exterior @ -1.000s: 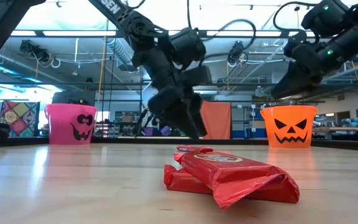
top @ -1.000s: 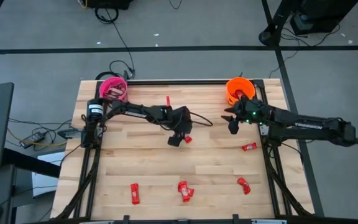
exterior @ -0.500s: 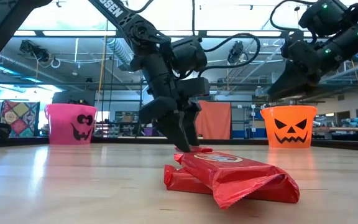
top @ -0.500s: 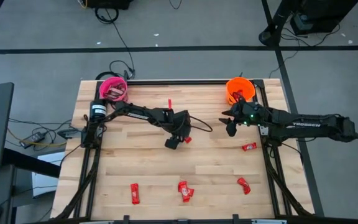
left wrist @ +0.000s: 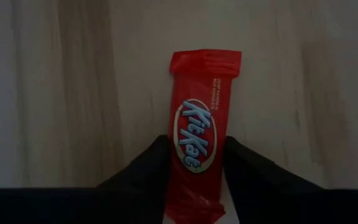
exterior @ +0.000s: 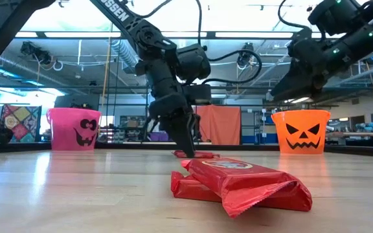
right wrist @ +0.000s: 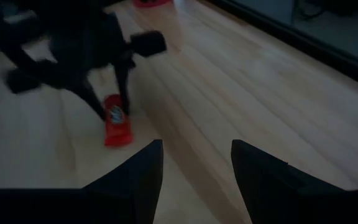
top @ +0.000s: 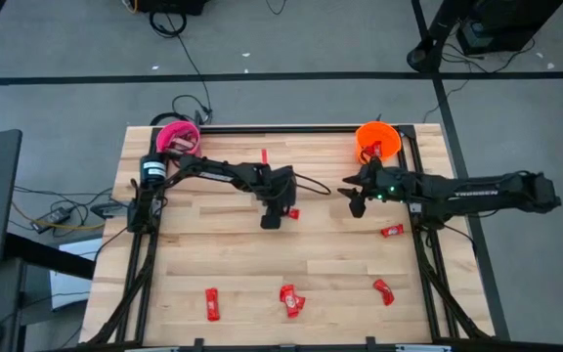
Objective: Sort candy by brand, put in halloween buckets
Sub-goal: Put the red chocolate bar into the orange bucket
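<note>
Between the left pincer's [left wrist: 194,168] fingers lies a red candy [left wrist: 199,140].

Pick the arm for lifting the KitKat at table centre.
Left. The left gripper is down with its jaws on either side of the red KitKat; the right gripper hangs open, off to the side.

Left hand [top: 273,217] low, fingers closing; right hand [top: 354,204] raised, fingers apart.

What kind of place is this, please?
Probably a robotics lab or workshop hall: two arms mounted on a wooden table, cables on a grey floor, and exposed ceiling pipes with strip lights over an open room.
</note>
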Robot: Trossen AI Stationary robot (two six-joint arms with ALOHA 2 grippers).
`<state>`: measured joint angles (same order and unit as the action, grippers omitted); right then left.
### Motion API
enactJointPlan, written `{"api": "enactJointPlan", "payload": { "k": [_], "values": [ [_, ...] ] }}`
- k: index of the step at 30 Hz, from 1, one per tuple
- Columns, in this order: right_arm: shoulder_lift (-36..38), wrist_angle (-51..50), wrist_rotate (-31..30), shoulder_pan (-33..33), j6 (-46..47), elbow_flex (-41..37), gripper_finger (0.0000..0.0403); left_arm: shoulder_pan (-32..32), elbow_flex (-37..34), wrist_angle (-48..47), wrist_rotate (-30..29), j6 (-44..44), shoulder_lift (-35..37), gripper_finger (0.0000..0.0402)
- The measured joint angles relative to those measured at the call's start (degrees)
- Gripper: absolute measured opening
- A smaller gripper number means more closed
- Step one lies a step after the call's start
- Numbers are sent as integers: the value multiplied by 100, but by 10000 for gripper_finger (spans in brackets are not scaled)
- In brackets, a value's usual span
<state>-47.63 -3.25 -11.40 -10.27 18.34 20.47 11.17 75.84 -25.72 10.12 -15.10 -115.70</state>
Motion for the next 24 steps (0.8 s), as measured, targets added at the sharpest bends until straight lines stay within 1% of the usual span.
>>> {"api": "enactJointPlan", "payload": {
  "k": [2,4,6,10,13,16,19,22,24],
  "values": [
    [-240,114,-312,174,12,0,201,-31,-12,20,48,153,52,144],
    [-483,256,-395,331,-8,0,201,-69,-12,146,34,300,108,144],
    [-714,499,-338,501,-11,0,201,-114,-10,241,-13,380,155,143],
    [-1097,1138,-33,946,-111,0,201,-241,-10,415,16,519,162,143],
    [-1348,1374,-45,1351,-829,2,201,-338,-5,695,374,581,167,143],
    [-1608,1392,-422,1768,-1681,-2,201,-364,-5,1226,893,752,168,143],
    [-1830,1557,-750,2242,-2433,-2,201,-350,1,1649,1182,1096,177,143],
    [-2032,1680,-1402,2729,-3293,-2,201,-309,1,1984,1596,1410,178,143],
    [-2170,1908,-1829,2988,-3874,0,201,-295,6,2082,1719,1549,185,143]
  ]
}}
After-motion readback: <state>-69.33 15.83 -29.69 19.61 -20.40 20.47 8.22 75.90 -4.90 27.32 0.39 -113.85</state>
